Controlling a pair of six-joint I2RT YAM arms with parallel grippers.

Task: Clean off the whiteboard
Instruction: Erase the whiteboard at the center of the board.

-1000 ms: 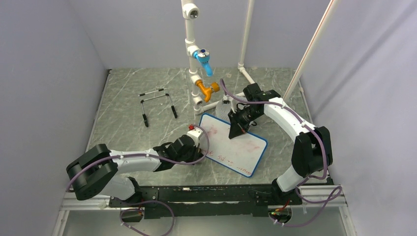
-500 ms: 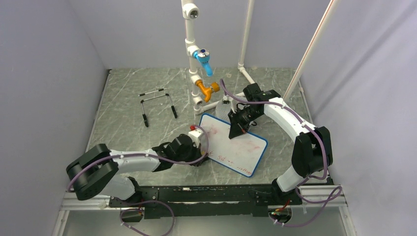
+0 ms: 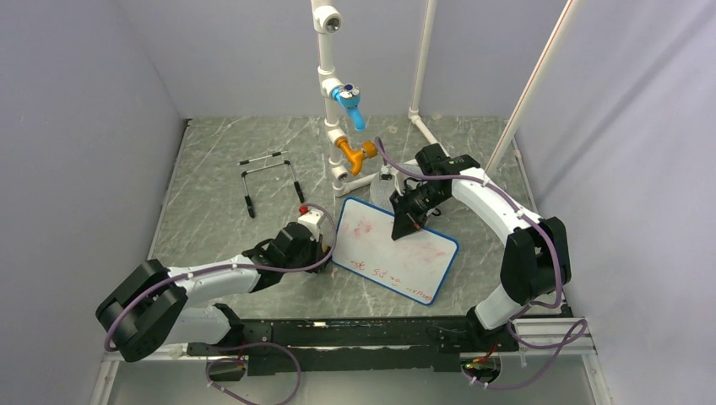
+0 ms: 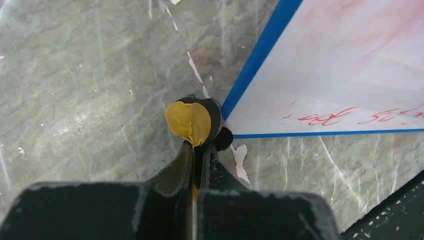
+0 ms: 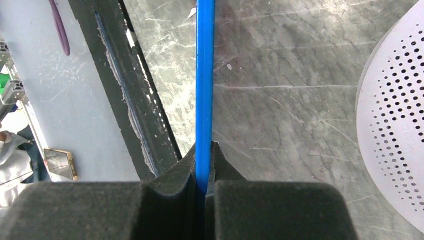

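by whiteboard (image 4: 340, 75) corner, left pincer (image 4: 199, 146) pinches yellow pad (image 4: 188, 121)

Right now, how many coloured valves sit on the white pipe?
2: the blue valve high on the pipe, the orange valve below it, nearer the whiteboard. None looks hidden.

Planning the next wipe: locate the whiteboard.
Top view, right of centre: the whiteboard, far edge clamped in the right gripper, the left gripper's yellow pad at its near-left corner.
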